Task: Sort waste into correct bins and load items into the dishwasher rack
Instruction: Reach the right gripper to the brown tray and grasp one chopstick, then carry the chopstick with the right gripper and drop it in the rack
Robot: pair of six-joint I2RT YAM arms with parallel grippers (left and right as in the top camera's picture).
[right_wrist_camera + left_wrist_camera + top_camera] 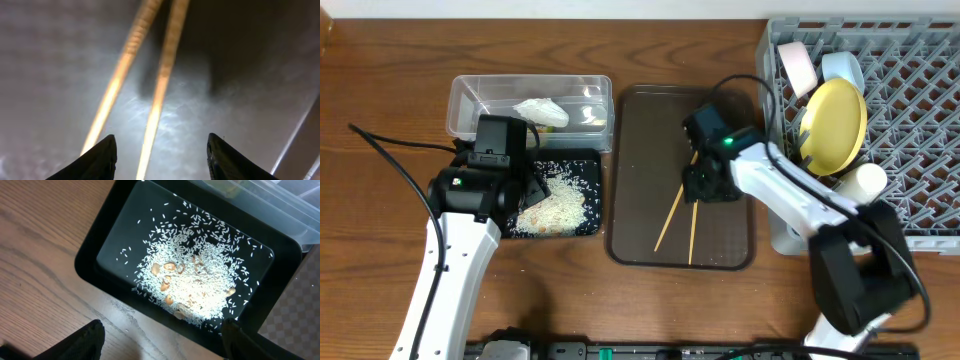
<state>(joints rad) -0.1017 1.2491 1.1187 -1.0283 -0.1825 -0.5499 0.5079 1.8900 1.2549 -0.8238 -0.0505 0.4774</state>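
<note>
left pincer [162, 330]: released, fingers spread wide with nothing between them; hovers over the left edge of the black tray-bin [112, 245]
right pincer [161, 137]: released, low over the chopsticks [670, 218], fingers astride the right one, not clamped
chopsticks: both flat on the brown tray [640, 150], far ends close together under the pincer, near ends splayed apart
rice [195, 290]: heaped in the middle of the black tray-bin, a few tan bits mixed in, stray grains towards the walls
clear tub [470, 100]: just behind the black tray-bin, left of the brown tray
tissue [540, 112]: crumpled, inside the clear tub near its middle
wrapper [592, 117]: inside the tub at its right end; too small for detail
rack [910, 120]: right end of the worktop [380, 100], beside the brown tray
yellow plate [835, 125]: on edge along the rack's left side
white cup [863, 182]: in the rack, just in front of the plate
white bowl [798, 65], light-blue bowl [842, 70]: in the rack's far left corner, behind the plate
</note>
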